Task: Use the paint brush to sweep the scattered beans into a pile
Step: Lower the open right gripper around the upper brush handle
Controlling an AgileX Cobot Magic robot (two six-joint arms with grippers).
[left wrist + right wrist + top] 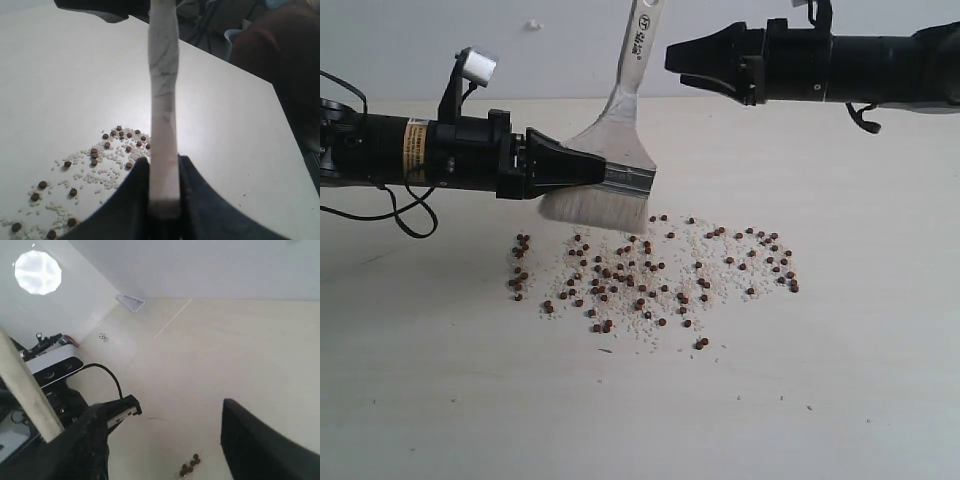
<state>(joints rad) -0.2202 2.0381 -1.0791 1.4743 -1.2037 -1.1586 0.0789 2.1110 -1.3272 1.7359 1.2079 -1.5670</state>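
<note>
The left gripper clamps the paint brush at its silver band. The handle tilts up and away, and the off-white bristles point down at the back edge of the beans. The reddish-brown beans, mixed with whitish grains, lie scattered in a broad, loose band across the pale table, in front of the brush. The right gripper hangs higher up, to the right of the handle, its jaws spread wide and holding nothing.
</note>
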